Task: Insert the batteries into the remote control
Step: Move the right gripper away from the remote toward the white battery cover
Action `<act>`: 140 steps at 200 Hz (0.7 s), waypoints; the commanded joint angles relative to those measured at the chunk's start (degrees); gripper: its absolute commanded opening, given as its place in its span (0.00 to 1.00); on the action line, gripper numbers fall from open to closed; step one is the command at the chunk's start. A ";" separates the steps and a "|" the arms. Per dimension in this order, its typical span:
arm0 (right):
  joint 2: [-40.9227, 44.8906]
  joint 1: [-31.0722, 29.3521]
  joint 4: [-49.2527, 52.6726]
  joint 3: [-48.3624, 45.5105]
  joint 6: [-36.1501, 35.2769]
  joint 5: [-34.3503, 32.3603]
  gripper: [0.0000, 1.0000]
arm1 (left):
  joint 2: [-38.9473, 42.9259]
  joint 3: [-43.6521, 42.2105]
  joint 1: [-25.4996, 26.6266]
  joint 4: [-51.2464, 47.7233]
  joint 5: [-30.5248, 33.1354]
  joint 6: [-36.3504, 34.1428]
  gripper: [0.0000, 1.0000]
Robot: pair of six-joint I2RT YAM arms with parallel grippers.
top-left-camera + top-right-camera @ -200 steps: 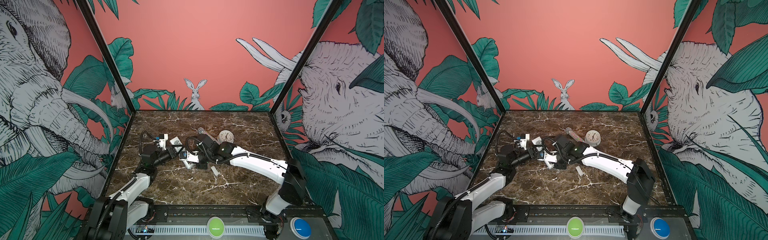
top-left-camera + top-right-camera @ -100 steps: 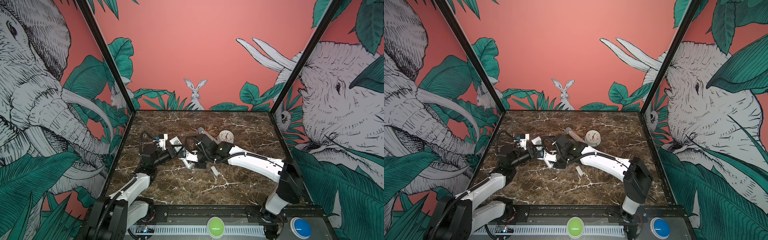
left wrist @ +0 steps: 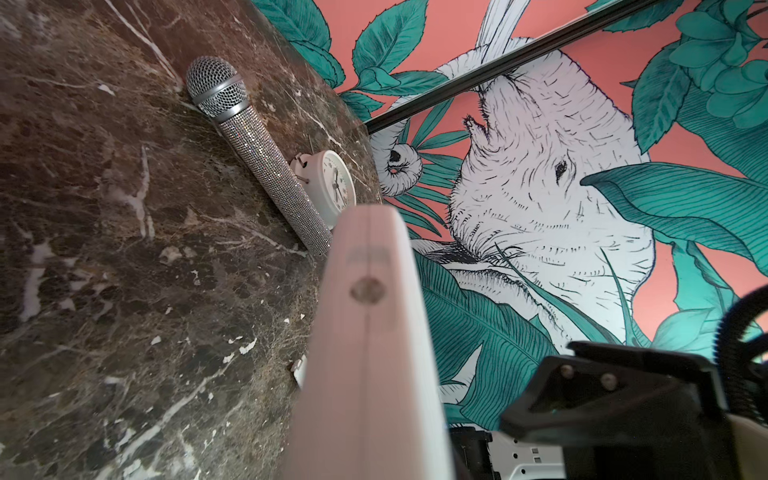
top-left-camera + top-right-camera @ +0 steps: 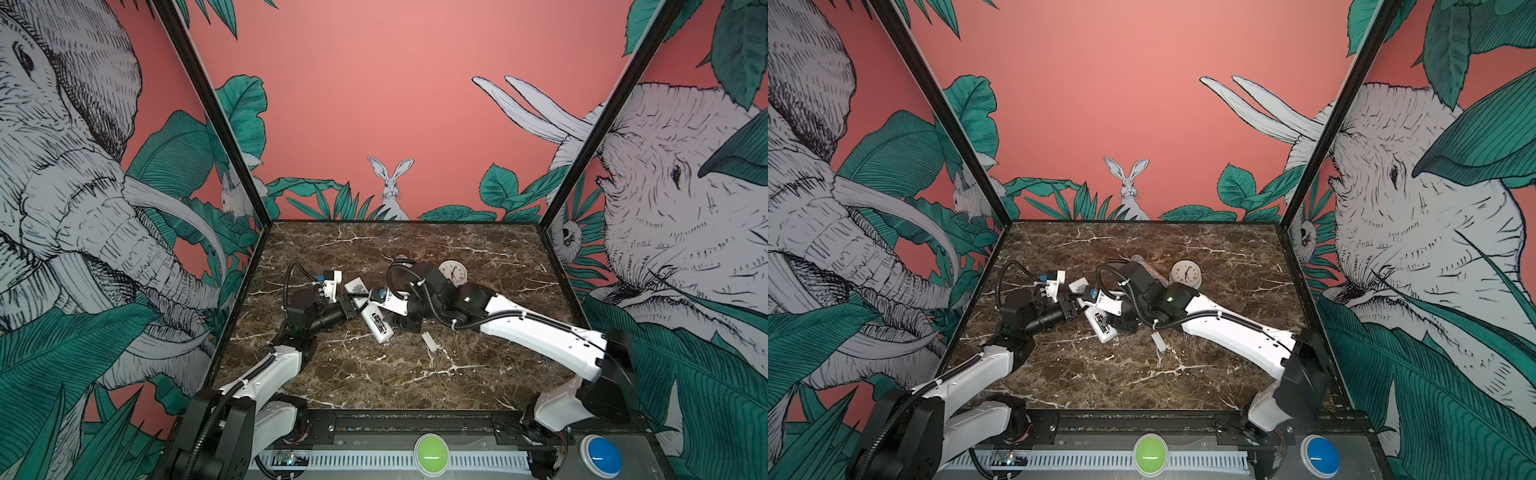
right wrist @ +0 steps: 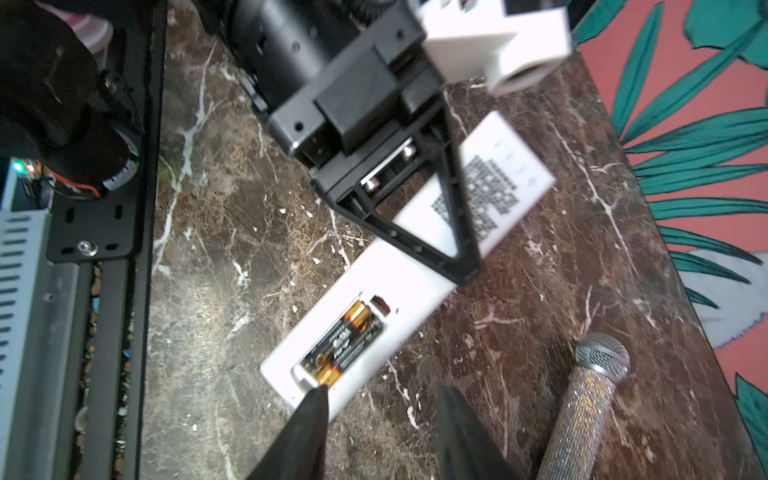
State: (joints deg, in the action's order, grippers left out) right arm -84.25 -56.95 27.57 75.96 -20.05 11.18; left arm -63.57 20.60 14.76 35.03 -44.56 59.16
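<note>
The right gripper had just sprung its jaws apart; a second before they were pinched together. Now they held nothing. The fingertips had drawn back above the remote, a little clear of the cells. I took that as a release, with the second cell dropped in and let go.

Both batteries lay side by side in the open bay on the back of the remote control, dark bodies with gold ends. Whether the nearer one was pressed fully down I couldn't tell.

The left gripper hadn't budged. It was clamped tight across the far half of the remote, steadying it. From above, the remote lay near the table's centre, running from 11 o'clock to 5 o'clock.

A small white battery cover lay loose on the marble, at about 4 o'clock from the remote's near end and clear of it. The round clock stood out at 2 o'clock, with a glittery microphone just beside it.

To my eye the loading itself looked all but done, with only a press-down and that cover left.
</note>
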 commanded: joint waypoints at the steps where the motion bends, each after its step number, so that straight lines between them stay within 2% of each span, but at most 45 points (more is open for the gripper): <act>1: 4.14 0.08 2.32 -2.54 6.24 -2.65 0.51 | -0.53 0.24 0.18 1.37 0.82 0.69 0.00; 44: 4.81 1.73 11.62 -2.97 15.96 -9.50 0.64 | -0.16 -0.75 -0.08 -1.88 4.30 -2.11 0.00; 76: 0.74 4.68 17.37 -2.67 23.72 -10.27 0.74 | 1.74 -1.26 -0.35 -5.66 7.21 -5.10 0.00; 110: -4.92 6.82 18.92 -3.27 26.74 -9.55 0.82 | 2.77 -1.73 -0.60 -7.78 8.61 -7.11 0.00; 140: -11.06 8.74 18.53 -3.06 27.21 -7.69 0.86 | 2.72 -2.18 -0.79 -7.55 8.35 -7.26 0.00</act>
State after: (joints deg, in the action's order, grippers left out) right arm -91.92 -49.56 44.51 73.21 4.75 2.17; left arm -62.13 19.55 14.41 27.18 -36.71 53.15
